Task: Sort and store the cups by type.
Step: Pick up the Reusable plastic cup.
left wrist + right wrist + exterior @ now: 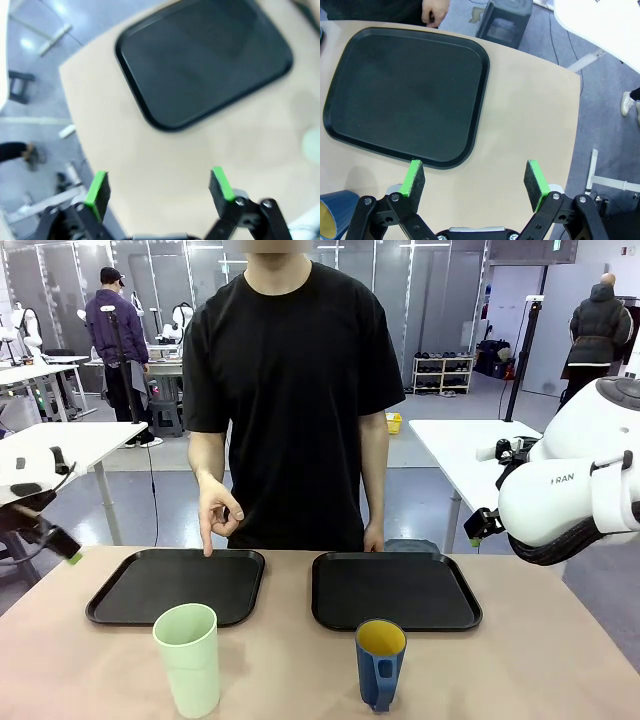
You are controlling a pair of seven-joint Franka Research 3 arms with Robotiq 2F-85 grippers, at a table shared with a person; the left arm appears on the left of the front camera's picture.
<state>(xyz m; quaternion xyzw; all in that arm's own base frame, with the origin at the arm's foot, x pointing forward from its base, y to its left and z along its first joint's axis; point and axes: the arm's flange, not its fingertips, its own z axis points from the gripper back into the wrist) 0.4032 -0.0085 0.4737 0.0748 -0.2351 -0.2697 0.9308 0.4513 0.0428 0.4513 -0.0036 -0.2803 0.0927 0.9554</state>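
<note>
Two cups stand upright on the tan table (300,680), on the robot's side of a pair of black trays. The tumbler (188,658) is the taller one. It is pale mint-green and smooth, has no handle and widens a little toward its rim. It sits on bare tabletop just in front of the left tray (120,590), close to that tray's near edge. The mug (380,664) is shorter, dark blue outside and yellow inside, with its handle turned toward the robot. It stands in front of the right tray (400,585), well apart from the tumbler.

Across the table a person in a black shirt stands between the trays. One hand (218,515) points a finger down at the far rim of the left tray, and the other hand (374,538) rests at the far edge of the right one.

Both claws are off the table and hold nothing. The left gripper (159,187) hangs with its green pads spread wide, above the table's near corner beside the left tray — that view is blurred. The right gripper (475,176) is just as wide apart, poised to the right of the right tray, with the mug's blue wall at the lower corner of its view.
</note>
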